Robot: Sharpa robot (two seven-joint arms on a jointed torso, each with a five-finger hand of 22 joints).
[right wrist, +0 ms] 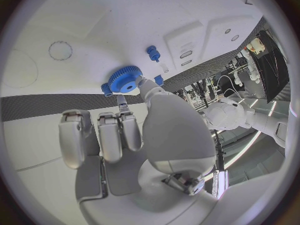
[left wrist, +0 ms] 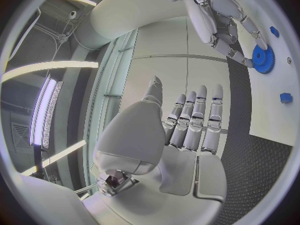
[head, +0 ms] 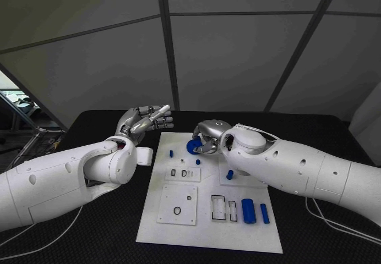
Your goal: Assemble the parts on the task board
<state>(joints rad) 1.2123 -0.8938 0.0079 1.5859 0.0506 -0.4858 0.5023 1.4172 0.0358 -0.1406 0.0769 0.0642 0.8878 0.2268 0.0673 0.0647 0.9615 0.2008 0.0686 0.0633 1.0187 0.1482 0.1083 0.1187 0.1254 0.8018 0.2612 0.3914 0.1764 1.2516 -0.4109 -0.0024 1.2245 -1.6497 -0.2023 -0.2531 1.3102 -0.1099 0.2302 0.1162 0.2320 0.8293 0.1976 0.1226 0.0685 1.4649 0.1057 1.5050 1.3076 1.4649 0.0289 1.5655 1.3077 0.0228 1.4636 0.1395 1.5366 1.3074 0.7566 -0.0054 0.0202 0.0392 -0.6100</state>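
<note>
A: Where is the blue gear (head: 193, 146) just now?

B: At the far end of the task board (head: 208, 231), about twelve o'clock from the board's middle. It is held tilted above the table, so its axis is not upright, and it has no long side to speak of. The right hand (head: 210, 136) is on it: in the right wrist view a fingertip and the thumb touch its toothed rim (right wrist: 125, 79), while the other fingers (right wrist: 103, 135) are curled down short of it.

A: And the left hand (head: 145, 121)?

B: Lifted off the table at about nine o'clock from the gear, well apart. Its fingers (left wrist: 194, 120) are straight and side by side, holding nothing.

A: So the right is the one to act.

B: I'd judge so. Two long blue cylinders (head: 248, 210) lie at about five o'clock on the board, long axes running twelve to six.
</note>
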